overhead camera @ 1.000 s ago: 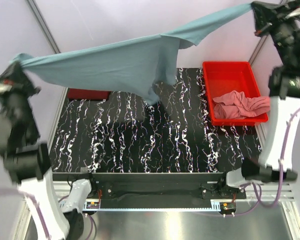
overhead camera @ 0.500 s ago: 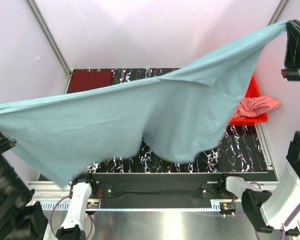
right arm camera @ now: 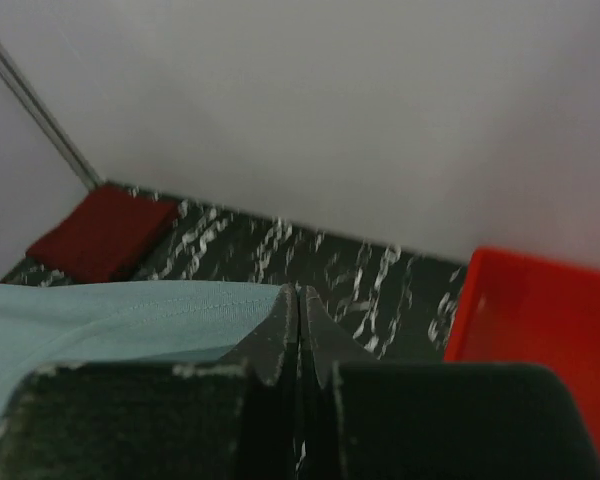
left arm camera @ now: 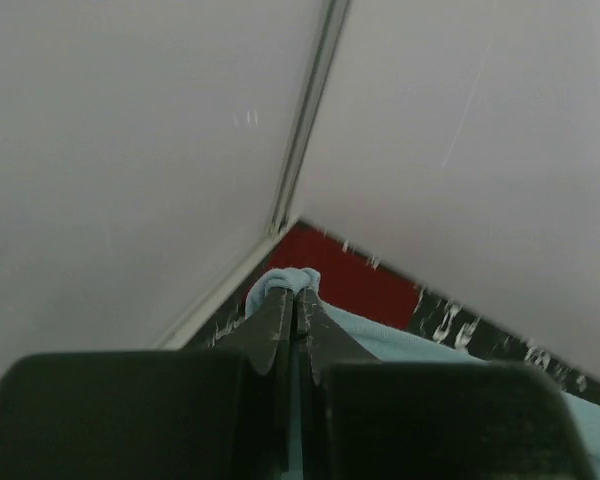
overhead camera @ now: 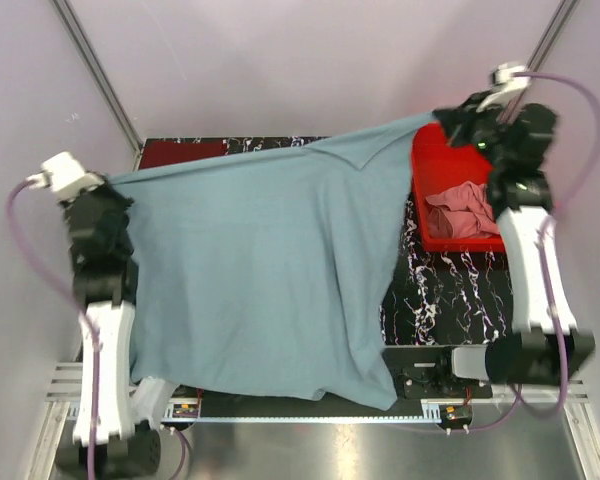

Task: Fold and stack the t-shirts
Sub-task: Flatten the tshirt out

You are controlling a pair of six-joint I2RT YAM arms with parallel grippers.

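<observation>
The grey-blue t-shirt (overhead camera: 265, 280) is stretched wide between both grippers and covers most of the black marbled table (overhead camera: 450, 300); its lower edge hangs over the near edge. My left gripper (overhead camera: 108, 185) is shut on its left corner (left arm camera: 285, 282). My right gripper (overhead camera: 448, 118) is shut on its right corner, and the cloth (right arm camera: 110, 315) runs left from the jaws. The dark maroon t-shirt (overhead camera: 185, 152) lies folded at the far left corner and shows in the left wrist view (left arm camera: 355, 280) and the right wrist view (right arm camera: 100, 232). The salmon pink t-shirt (overhead camera: 465, 210) lies crumpled in the tray.
A rigid red plastic tray (overhead camera: 432, 165) stands at the right side of the table, partly under the cloth's right corner; it also shows in the right wrist view (right arm camera: 540, 320). Pale walls with metal posts (overhead camera: 95, 70) close in the back and sides.
Both arms have swung down and forward: the grey-blue shirt, held high a second ago and billowing near the camera half a second ago, is now spread in the air over the table.
</observation>
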